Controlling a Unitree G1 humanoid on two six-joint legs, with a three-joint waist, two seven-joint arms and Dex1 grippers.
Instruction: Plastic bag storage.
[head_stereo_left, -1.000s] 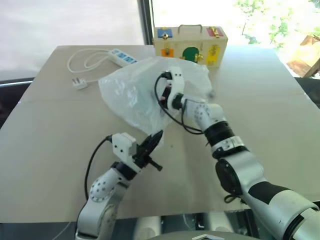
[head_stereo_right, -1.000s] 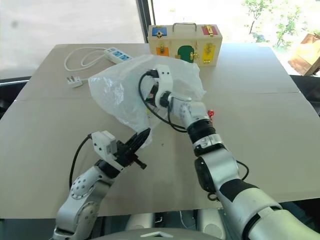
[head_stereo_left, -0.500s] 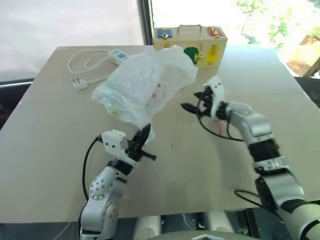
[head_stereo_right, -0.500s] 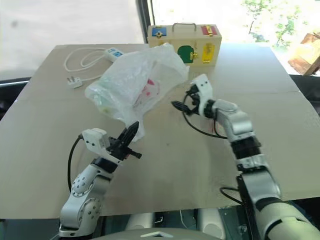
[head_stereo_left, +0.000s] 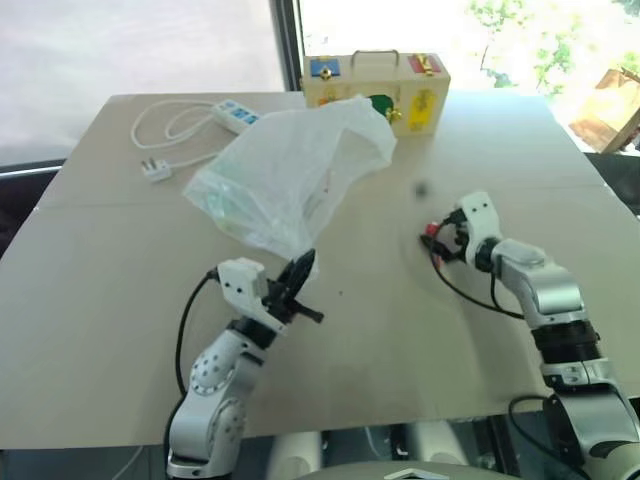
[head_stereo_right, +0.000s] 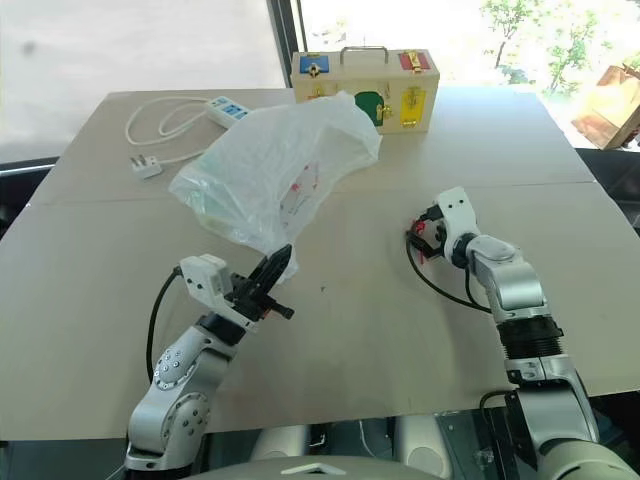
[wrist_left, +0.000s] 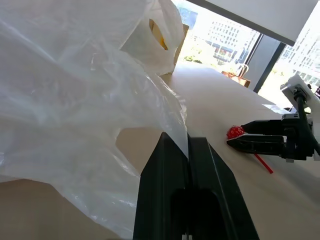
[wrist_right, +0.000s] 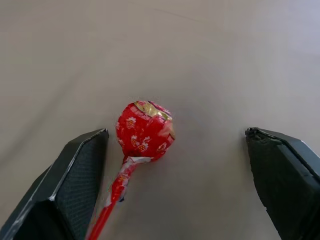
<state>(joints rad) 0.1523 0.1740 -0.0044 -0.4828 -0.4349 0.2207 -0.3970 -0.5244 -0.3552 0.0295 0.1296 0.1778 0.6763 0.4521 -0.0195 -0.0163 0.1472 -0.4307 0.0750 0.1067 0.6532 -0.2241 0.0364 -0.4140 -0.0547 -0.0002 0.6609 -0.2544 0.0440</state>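
Toward the middle of the table (head_stereo_left: 90, 330), we are pinching the plastic bag (head_stereo_left: 290, 170) by its lower tip, our left gripper (head_stereo_left: 297, 283) clamped shut on the film while the rest of the bag is billowing up toward the far edge, its top just in front of the wooden latch box (head_stereo_left: 376, 86). Nearer the right edge, our right gripper (head_stereo_right: 420, 237) is hovering with its fingers (wrist_right: 75, 185) spread wide apart on either side of a red lollipop (wrist_right: 144, 132) lying on the bare surface, touching neither finger. By the far left corner, a white power strip (head_stereo_left: 240, 113) is trailing its coiled cable. We are judging the storage well underway: the bag already has red items inside it, and the lollipop at our right gripper is next to go in.
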